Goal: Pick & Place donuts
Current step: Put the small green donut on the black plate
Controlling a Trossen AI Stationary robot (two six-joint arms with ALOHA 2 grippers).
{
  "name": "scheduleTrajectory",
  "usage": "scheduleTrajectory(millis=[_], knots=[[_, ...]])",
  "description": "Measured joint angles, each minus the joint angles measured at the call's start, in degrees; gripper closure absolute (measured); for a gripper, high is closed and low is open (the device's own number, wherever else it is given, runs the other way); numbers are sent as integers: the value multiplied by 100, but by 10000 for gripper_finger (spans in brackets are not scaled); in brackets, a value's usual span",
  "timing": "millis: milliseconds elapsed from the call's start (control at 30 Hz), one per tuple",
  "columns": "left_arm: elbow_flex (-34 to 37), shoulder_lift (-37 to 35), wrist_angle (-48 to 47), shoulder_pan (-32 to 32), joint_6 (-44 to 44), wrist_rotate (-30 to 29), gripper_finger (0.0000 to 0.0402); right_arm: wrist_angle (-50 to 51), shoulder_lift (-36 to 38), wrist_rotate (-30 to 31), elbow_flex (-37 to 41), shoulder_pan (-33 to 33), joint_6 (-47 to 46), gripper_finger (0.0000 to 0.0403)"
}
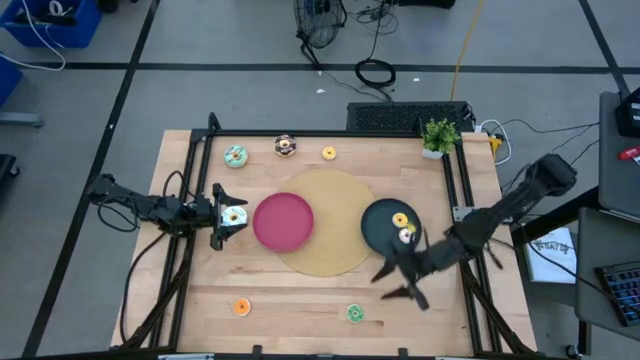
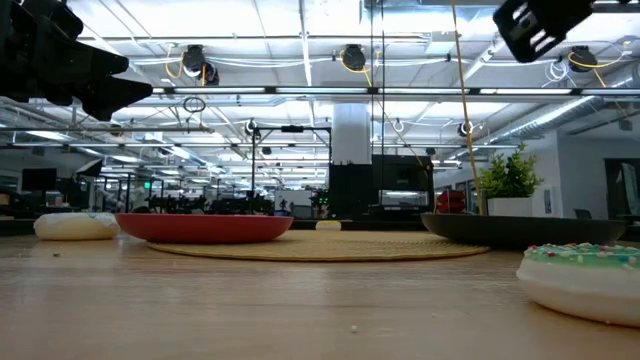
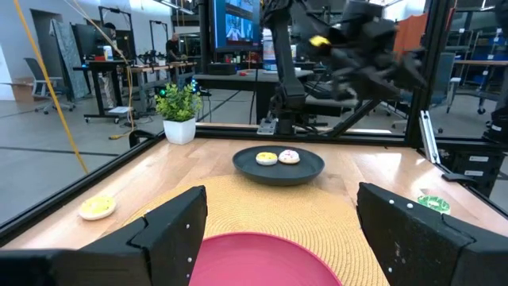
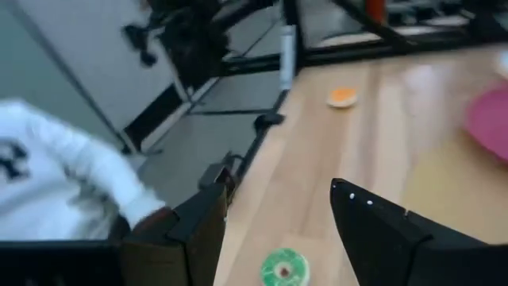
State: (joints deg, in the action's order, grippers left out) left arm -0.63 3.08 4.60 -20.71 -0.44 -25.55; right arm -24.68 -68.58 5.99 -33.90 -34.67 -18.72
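The right gripper (image 1: pixel 403 280) hangs over the worktop (image 1: pixel 300 300) with its jaws standing apart and nothing between them; the green donut (image 4: pixel 283 267) lies just ahead and below, in line with the gap, and this arm is much the nearer to it, so I judge it the likely next pick. A ring has no long axis, so any approach angle should serve. Behind these jaws sits the black plate (image 1: pixel 375 232) with two donuts (image 1: pixel 402 227) already on it, close enough that a lift must clear its rim. The orange donut (image 4: pixel 342 96) lies farther ahead, well apart. The left gripper (image 1: pixel 226 217) has its jaws wide well above a white-iced donut (image 1: pixel 234 216), not touching it; the pink plate (image 3: pixel 262 258) lies just ahead of them.
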Motion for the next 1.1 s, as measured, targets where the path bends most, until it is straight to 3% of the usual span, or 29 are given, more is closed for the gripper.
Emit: scheduleTrajectory(millis=[133,433,633,833,1100], knots=[[-1,1,0,1,-1,-1,82,497,-956,146,-680,-286,404,190],[0,0,0,1,-1,1,82,3353,-2773,566,-2755,-521,909,190],[-1,0,-2,1,1,0,82,3441,-3420,599,-2899,-518,909,190],[1,-1,0,0,-1,1,82,3411,-3574,597,-2905,-516,891,184],[-1,-1,-2,1,0,0,82,3357,-3605,585,-2887,-500,806,125]])
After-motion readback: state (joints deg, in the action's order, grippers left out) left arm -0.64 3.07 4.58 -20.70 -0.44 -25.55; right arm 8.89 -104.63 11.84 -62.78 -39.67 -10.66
